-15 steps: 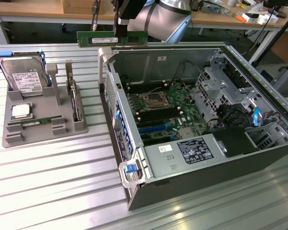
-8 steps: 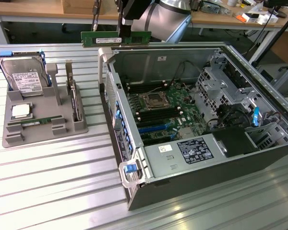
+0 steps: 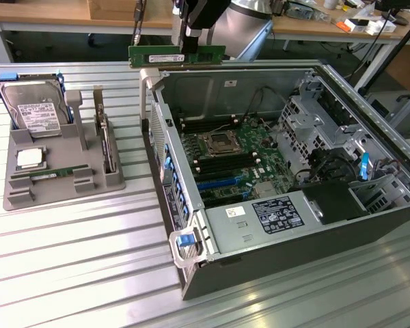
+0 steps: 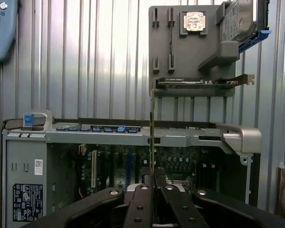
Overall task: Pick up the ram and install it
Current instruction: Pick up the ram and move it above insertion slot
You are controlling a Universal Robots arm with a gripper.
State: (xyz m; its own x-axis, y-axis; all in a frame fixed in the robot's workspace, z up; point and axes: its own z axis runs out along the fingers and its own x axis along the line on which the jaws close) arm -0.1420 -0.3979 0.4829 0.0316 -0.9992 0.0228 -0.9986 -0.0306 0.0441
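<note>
Hovering above the open computer case (image 3: 314, 247), the tool (image 3: 189, 49) is clamped tight on the ram (image 3: 154, 56).

The words UNIVERSAL ROBOTS, under a round logo, run in pale letters along a blue-grey box (image 4: 0, 33) in the wrist view. Nothing else can be read. The hard drive (image 3: 34, 102), far on the exterior view's left, carries a white printed label (image 3: 35, 117) too fine to make out. The power supply (image 3: 239, 236), at the near end of the computer case (image 3: 294, 253), bears a black label (image 3: 277, 215) and a white sticker (image 3: 236, 211), both illegible. The ram (image 3: 176, 56) has a small unreadable tag (image 3: 161, 57).
</note>
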